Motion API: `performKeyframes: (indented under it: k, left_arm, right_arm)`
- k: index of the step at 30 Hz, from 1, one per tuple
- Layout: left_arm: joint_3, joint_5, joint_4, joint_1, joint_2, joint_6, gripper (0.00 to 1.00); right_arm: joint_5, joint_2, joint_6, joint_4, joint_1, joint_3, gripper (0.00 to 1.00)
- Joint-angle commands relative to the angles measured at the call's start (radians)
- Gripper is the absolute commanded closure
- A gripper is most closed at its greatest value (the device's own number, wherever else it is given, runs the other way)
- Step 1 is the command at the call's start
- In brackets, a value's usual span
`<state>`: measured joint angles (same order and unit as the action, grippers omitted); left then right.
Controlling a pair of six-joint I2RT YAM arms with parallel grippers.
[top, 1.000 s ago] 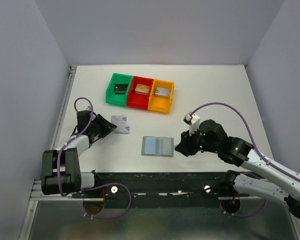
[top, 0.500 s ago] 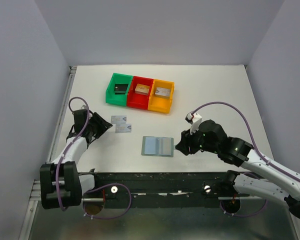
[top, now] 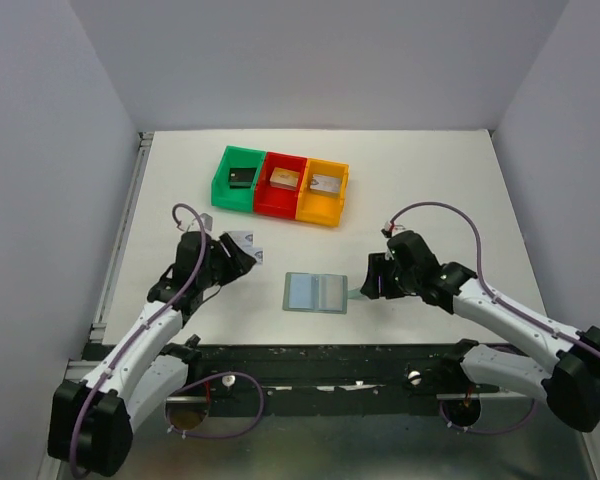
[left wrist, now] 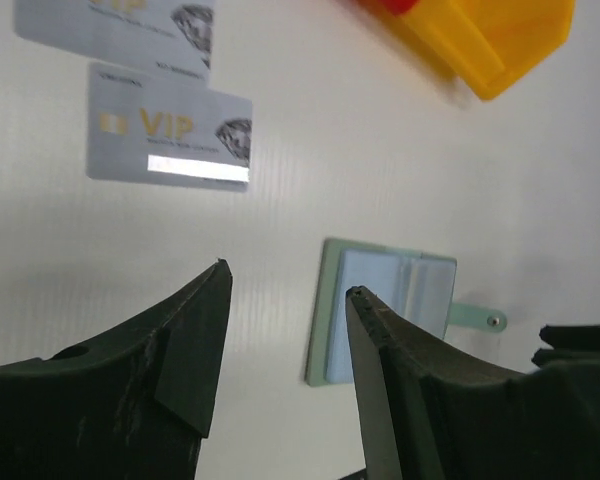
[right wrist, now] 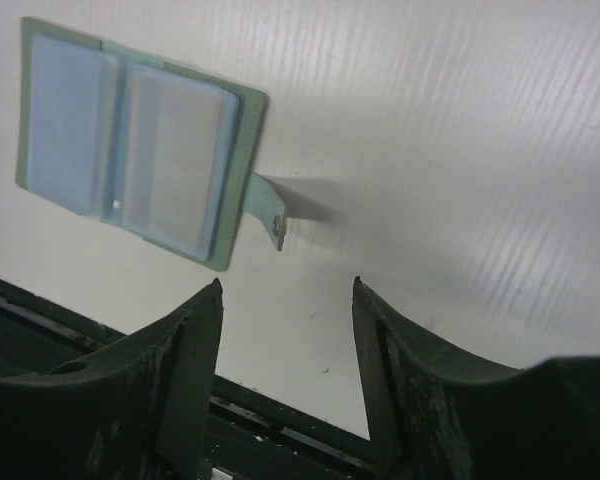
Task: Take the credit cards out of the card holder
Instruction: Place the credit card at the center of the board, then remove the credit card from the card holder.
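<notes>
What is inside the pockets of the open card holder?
The card holder lies open. One pocket looks plain pale blue; the other shows a greyish flat shape, perhaps a card. What lies deeper is covered.

My left wrist view's top edge is cutting off the upper silvery-grey plastic card (left wrist: 115, 30) and the orange plastic bin (left wrist: 500, 40).

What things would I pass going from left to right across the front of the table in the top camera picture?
credit cards → card holder → right arm's fingers. The left fingers overlap the cards, so I skip them.
</notes>
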<state>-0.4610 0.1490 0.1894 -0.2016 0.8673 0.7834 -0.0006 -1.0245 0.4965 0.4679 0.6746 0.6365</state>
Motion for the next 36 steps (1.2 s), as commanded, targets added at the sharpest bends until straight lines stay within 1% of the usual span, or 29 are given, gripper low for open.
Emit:
performKeyframes:
  k: [1, 4, 6, 7, 9, 12, 15, 19, 21, 24, 25, 27, 30, 33, 35, 36]
  left_arm:
    - [0.030, -0.140, 0.035, -0.208, 0.004, 0.099, 0.37]
    - [0.027, -0.184, 0.039, -0.265, 0.019, 0.114, 0.36]
    - [0.022, -0.189, 0.048, -0.275, 0.025, 0.122, 0.30]
    - [0.016, -0.184, 0.053, -0.275, 0.030, 0.120, 0.23]
    - [0.001, -0.183, 0.076, -0.275, 0.044, 0.120, 0.01]
    - [-0.010, -0.183, 0.094, -0.274, 0.052, 0.132, 0.01]
    - [0.004, -0.204, 0.102, -0.275, 0.026, 0.168, 0.01]
    - [0.002, -0.247, 0.153, -0.275, -0.016, 0.209, 0.01]
    - [0.011, -0.214, 0.125, -0.274, -0.033, 0.180, 0.01]
    - [0.047, -0.149, 0.029, -0.274, -0.056, 0.160, 0.01]
    - [0.057, -0.093, -0.017, -0.275, -0.057, 0.155, 0.01]
    - [0.068, -0.031, -0.088, -0.275, -0.042, 0.140, 0.05]
    - [0.044, 0.065, -0.152, -0.275, 0.027, 0.105, 0.08]
    - [-0.005, 0.147, -0.177, -0.303, 0.142, 0.064, 0.11]
    - [-0.043, 0.187, -0.185, -0.340, 0.208, 0.045, 0.12]
    - [-0.057, 0.199, -0.224, -0.357, 0.237, 0.037, 0.14]
  right_arm:
    - [-0.076, -0.092, 0.033, -0.084, -0.024, -0.017, 0.40]
    - [-0.096, -0.149, 0.033, -0.130, -0.024, -0.020, 0.42]
    - [-0.105, -0.184, 0.037, -0.149, -0.024, -0.012, 0.42]
    - [-0.111, -0.200, 0.037, -0.156, -0.024, -0.008, 0.42]
    - [-0.121, -0.235, 0.036, -0.166, -0.024, 0.003, 0.42]
    - [-0.108, -0.290, 0.030, -0.164, -0.024, 0.026, 0.43]
    - [-0.101, -0.341, 0.030, -0.161, -0.026, 0.043, 0.44]
    - [-0.091, -0.373, 0.028, -0.175, -0.024, 0.052, 0.48]
    - [-0.090, -0.388, 0.019, -0.179, -0.024, 0.064, 0.53]
    - [-0.090, -0.419, 0.010, -0.178, -0.026, 0.077, 0.65]
    - [-0.090, -0.424, 0.007, -0.179, -0.027, 0.078, 0.68]
    - [-0.085, -0.428, -0.001, -0.181, -0.029, 0.078, 0.74]
    - [-0.068, -0.416, -0.021, -0.183, -0.027, 0.075, 0.85]
    - [-0.076, -0.392, -0.042, -0.170, -0.026, 0.078, 0.99]
    - [-0.097, -0.352, -0.061, -0.172, -0.027, 0.072, 1.00]
    - [-0.111, -0.327, -0.071, -0.176, -0.027, 0.066, 1.00]
